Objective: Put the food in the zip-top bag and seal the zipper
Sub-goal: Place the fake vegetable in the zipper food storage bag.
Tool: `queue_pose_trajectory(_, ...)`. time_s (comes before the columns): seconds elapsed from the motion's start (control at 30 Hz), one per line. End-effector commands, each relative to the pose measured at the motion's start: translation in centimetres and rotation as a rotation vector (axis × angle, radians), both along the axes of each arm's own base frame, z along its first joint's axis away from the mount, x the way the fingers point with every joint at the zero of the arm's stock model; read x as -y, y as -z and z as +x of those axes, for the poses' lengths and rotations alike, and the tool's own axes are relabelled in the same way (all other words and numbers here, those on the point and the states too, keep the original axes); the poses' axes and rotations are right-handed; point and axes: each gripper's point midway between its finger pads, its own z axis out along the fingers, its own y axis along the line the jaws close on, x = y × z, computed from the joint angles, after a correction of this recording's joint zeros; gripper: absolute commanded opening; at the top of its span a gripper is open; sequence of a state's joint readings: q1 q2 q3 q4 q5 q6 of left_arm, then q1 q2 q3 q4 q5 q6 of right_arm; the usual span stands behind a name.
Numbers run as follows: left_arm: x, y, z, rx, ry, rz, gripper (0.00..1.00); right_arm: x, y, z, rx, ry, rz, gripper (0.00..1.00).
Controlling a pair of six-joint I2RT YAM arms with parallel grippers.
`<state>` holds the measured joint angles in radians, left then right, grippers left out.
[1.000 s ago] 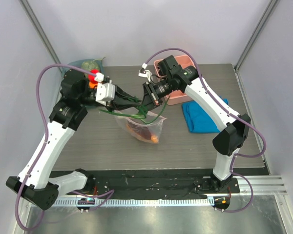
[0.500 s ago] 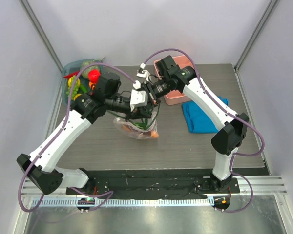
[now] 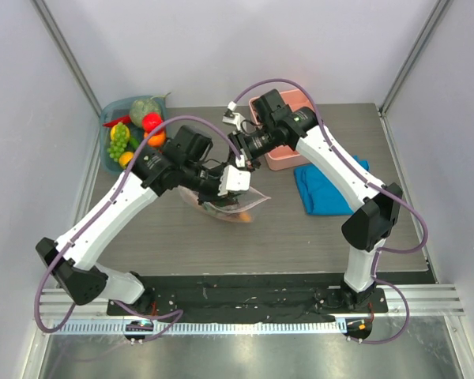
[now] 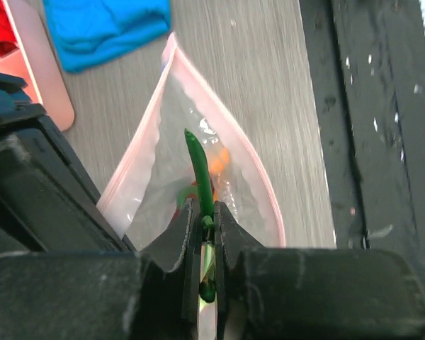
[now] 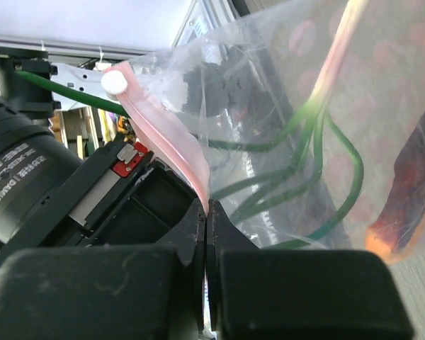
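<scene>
The zip-top bag (image 3: 235,207) sits mid-table with its mouth held up. My right gripper (image 5: 207,209) is shut on the pink zipper (image 5: 166,134) just below the white slider (image 5: 115,81); in the top view it (image 3: 243,156) is at the bag's far edge. My left gripper (image 4: 207,212) is shut on a thin green stalk (image 4: 198,166) directly over the open mouth of the bag (image 4: 152,177). Green strands (image 5: 319,152) and a brown-orange sausage piece (image 5: 411,205) show inside the bag. More food lies in a teal basket (image 3: 104,130): cabbage (image 3: 144,106), tomato (image 3: 152,121), grapes (image 3: 118,140).
A pink divided tray (image 3: 288,162) stands behind the bag, partly under the right arm. A blue folded cloth (image 3: 324,189) lies to the right of the bag. The black base rail (image 3: 245,296) runs along the near edge.
My left arm has come down from higher above the bag, carrying the green stalk. The right gripper has kept its hold on the zipper edge.
</scene>
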<state>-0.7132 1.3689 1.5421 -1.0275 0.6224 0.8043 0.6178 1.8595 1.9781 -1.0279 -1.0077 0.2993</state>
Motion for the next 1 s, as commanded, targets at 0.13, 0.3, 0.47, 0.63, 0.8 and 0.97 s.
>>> queue_pose_trajectory(0.13,-1.5,3.5,1.9,-0.024,-0.027,0.231,0.04,0.2,-2.2,-0.5,-0.003,0.030,0.025,0.01)
queue_pose_trajectory(0.3,-1.1,5.2,2.6,0.032,-0.036,0.286,0.06,-0.1,-1.9,-0.2,-0.032,0.045,0.023,0.01)
queue_pose_trajectory(0.47,-1.0,7.3,2.8,0.092,-0.049,0.390,0.06,-0.4,-1.5,0.0,-0.070,0.050,0.020,0.01)
queue_pose_trajectory(0.63,-0.1,4.2,1.4,0.085,-0.035,0.286,0.44,-0.8,-1.7,0.7,-0.061,0.062,0.023,0.01)
queue_pose_trajectory(0.8,0.6,-2.7,-0.3,0.083,-0.061,0.051,0.77,-0.7,-2.0,2.1,-0.017,0.107,0.015,0.01)
queue_pose_trajectory(0.97,0.2,-8.5,-0.1,0.038,-0.151,-0.130,0.85,-0.8,-2.9,2.7,0.015,0.131,0.028,0.01)
